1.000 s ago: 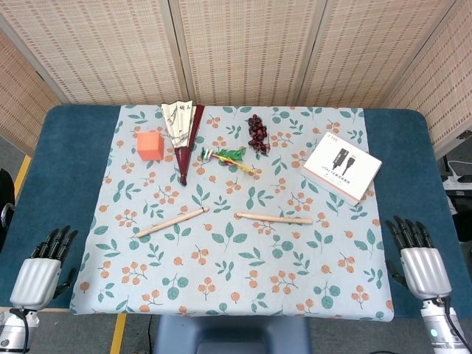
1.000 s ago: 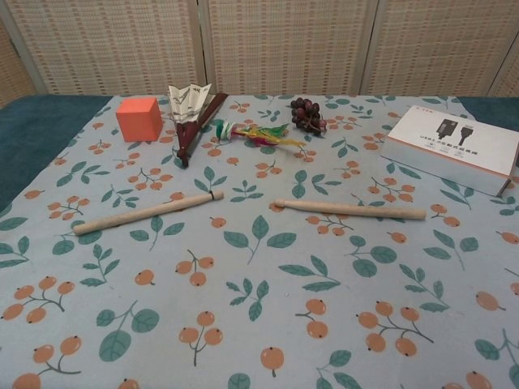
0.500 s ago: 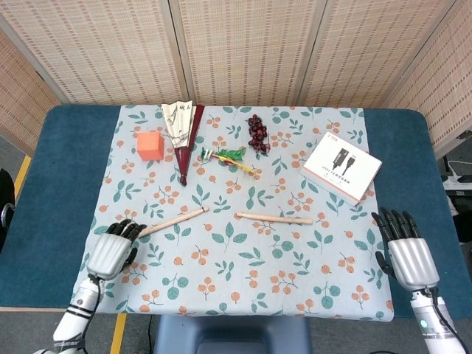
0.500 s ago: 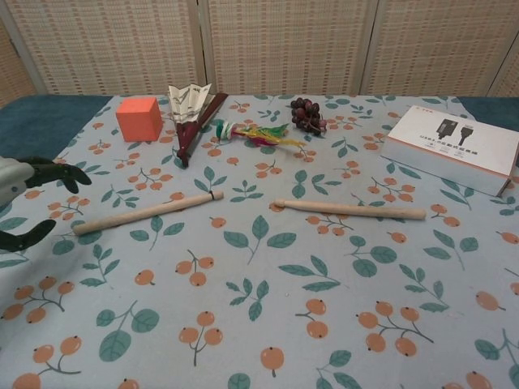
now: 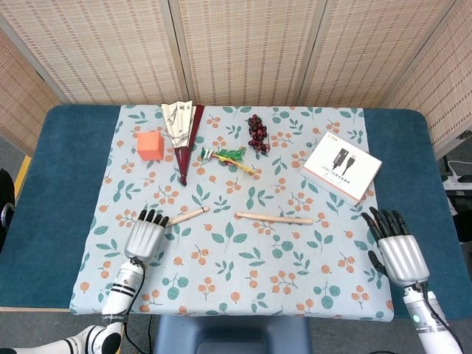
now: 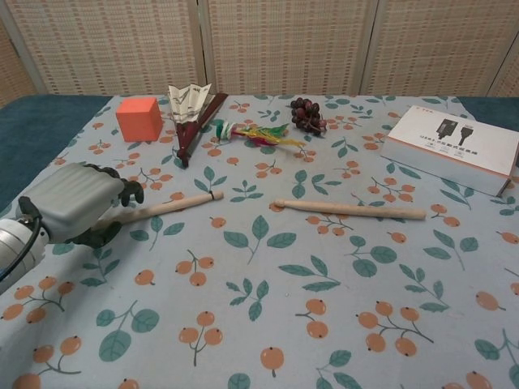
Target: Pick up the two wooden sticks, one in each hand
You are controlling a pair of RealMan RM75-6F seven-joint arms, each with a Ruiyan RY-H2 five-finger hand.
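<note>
Two wooden sticks lie on the floral cloth. The left stick (image 5: 189,214) (image 6: 174,205) slants up to the right; its left end is hidden under my left hand (image 5: 145,234) (image 6: 75,209). That hand is down at the end with its fingers curved above the stick and the thumb below, not closed on it. The right stick (image 5: 274,217) (image 6: 350,209) lies nearly level in the middle, untouched. My right hand (image 5: 391,247) is at the cloth's right edge, well to the right of that stick, with its fingers stretched and apart. The chest view does not show it.
At the back of the cloth lie an orange cube (image 5: 150,144) (image 6: 139,118), a folded fan (image 5: 183,133) (image 6: 193,113), a feathered toy (image 5: 228,156) (image 6: 255,134) and dark grapes (image 5: 257,133) (image 6: 308,115). A white box (image 5: 341,167) (image 6: 452,147) sits at the right.
My left hand has moved right and forward from the table's left corner onto the left stick's end. My right hand has crept forward and slightly left. Both sticks lie as before.
</note>
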